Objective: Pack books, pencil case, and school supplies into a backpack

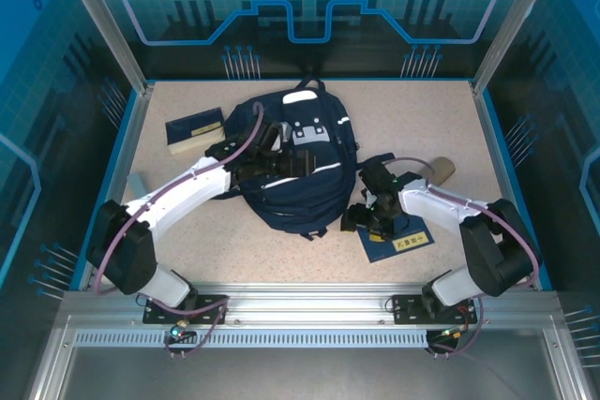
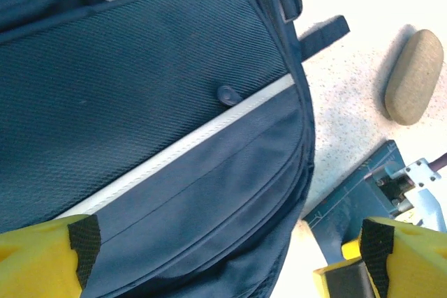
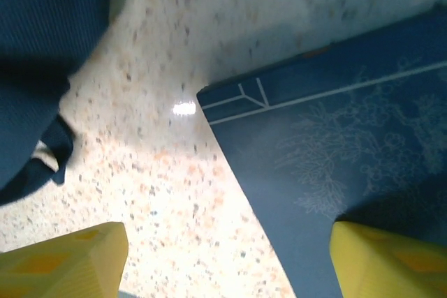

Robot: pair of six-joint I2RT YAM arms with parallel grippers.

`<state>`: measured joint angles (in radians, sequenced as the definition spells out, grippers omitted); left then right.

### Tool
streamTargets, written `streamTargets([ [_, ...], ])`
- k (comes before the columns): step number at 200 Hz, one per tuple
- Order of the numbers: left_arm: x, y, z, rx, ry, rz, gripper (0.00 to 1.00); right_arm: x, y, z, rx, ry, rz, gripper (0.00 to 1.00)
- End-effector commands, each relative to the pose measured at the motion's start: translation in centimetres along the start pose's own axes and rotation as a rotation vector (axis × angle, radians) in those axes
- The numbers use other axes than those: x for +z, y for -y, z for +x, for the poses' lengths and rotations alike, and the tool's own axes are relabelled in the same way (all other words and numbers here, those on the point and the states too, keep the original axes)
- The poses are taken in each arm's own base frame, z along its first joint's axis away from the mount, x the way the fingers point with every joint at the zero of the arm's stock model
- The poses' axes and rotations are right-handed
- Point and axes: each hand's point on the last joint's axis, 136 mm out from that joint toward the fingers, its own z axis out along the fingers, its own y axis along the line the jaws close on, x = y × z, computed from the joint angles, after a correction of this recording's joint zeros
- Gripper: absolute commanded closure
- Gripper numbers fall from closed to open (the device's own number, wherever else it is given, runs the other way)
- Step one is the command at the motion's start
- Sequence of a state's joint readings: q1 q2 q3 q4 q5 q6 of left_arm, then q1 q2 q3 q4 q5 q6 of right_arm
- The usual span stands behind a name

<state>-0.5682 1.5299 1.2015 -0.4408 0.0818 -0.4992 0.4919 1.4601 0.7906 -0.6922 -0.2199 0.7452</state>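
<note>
My right pincer (image 3: pixel 223 242), released, straddles the book (image 3: pixel 335 137) edge: stiff, thin, likely light, so I'd pinch that edge.

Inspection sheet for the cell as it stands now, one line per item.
Surface: speckled table, nothing spilled.
Job's things: backpack lying centre; back-left book by itself; front-right book under the right gripper; tan oval case far right.
Clutter: small grey block at left edge.
Grippers: left gripper open over the backpack; right gripper open, straddling the front-right book's edge.
Cables: purple cables along both arms.
Surroundings: blue panels, metal frame.
</note>
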Motion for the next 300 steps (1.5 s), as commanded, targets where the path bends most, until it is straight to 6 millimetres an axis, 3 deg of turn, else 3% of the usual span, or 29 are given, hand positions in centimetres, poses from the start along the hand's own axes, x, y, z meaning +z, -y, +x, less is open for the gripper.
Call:
streamTargets([
  [1,0.6,3.2,-0.2,0.022,-0.028,0.082,0.05,-3.2,1.0,0.4,0.033,0.05,0.04,0.22],
  [21,1.9,4.8,0.4,0.039,-0.074,0.102,0.11,-6.6,3.0,-1.1,0.085,0.185,0.097,0.21],
  [42,3.5,6.8,1.6,0.068,-0.123,0.13,0.15,-7.8,6.4,-1.4,0.224,0.233,0.121,0.23],
  [65,5.4,9.3,3.3,0.101,-0.182,0.162,0.17,-7.4,9.2,-0.6,0.386,0.219,0.074,0.27],
  [130,11.6,13.9,9.1,0.176,-0.315,0.181,0.24,-4.1,10.9,1.1,0.546,0.168,-0.038,0.25],
  [157,13.8,14.3,10.7,0.217,-0.365,0.162,0.29,-3.6,11.7,1.3,0.58,0.166,-0.016,0.24],
  [190,16.1,13.7,11.1,0.246,-0.365,0.121,0.43,-2.6,11.6,0.8,0.611,0.176,-0.085,0.23],
  [233,18.2,13.1,12.0,0.264,-0.405,0.098,0.45,-2.3,11.7,0.2,0.63,0.186,-0.103,0.27],
  [270,19.3,12.4,13.4,0.256,-0.478,0.072,0.43,-2.3,11.8,-0.6,0.643,0.186,-0.127,0.3],
  [300,19.1,11.7,15.0,0.244,-0.542,0.064,0.5,-3.1,11.6,-2.0,0.608,0.211,-0.143,0.35],
])
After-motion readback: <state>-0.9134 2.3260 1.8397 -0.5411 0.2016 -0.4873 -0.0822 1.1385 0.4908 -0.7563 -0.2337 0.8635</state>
